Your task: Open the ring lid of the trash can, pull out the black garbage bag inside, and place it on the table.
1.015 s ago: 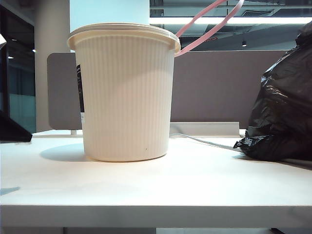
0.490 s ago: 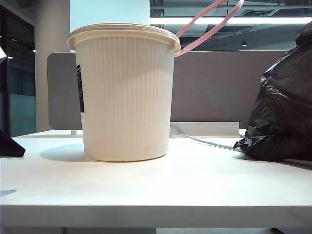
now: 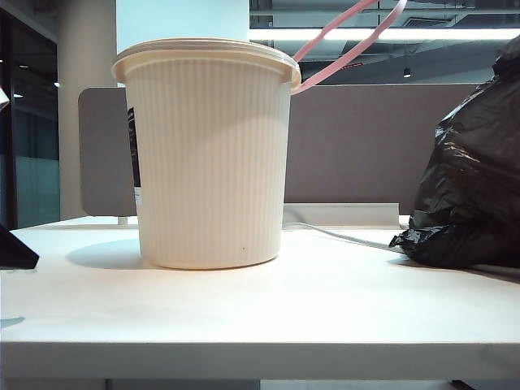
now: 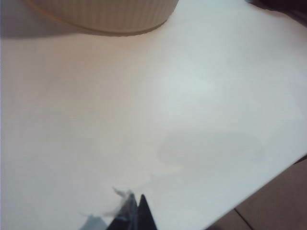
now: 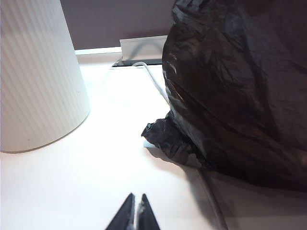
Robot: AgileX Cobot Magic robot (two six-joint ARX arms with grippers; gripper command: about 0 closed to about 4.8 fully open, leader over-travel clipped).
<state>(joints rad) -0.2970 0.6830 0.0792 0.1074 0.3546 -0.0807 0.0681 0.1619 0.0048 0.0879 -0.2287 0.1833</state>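
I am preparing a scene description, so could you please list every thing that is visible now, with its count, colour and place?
trash can: one, cream-white, ribbed, standing on the table left of centre.
ring lid: one, pink, swung up behind the can's right rim.
black garbage bag: one, black, lying on the table at the right, apart from the can.
table: one, white, under everything.
cable: one, white, on the table between can and bag.
partition panel: one, grey-brown, behind the table.
left gripper: one, dark, shut, empty, above bare table in front of the can.
right gripper: one, dark, shut, empty, low over the table near the bag.
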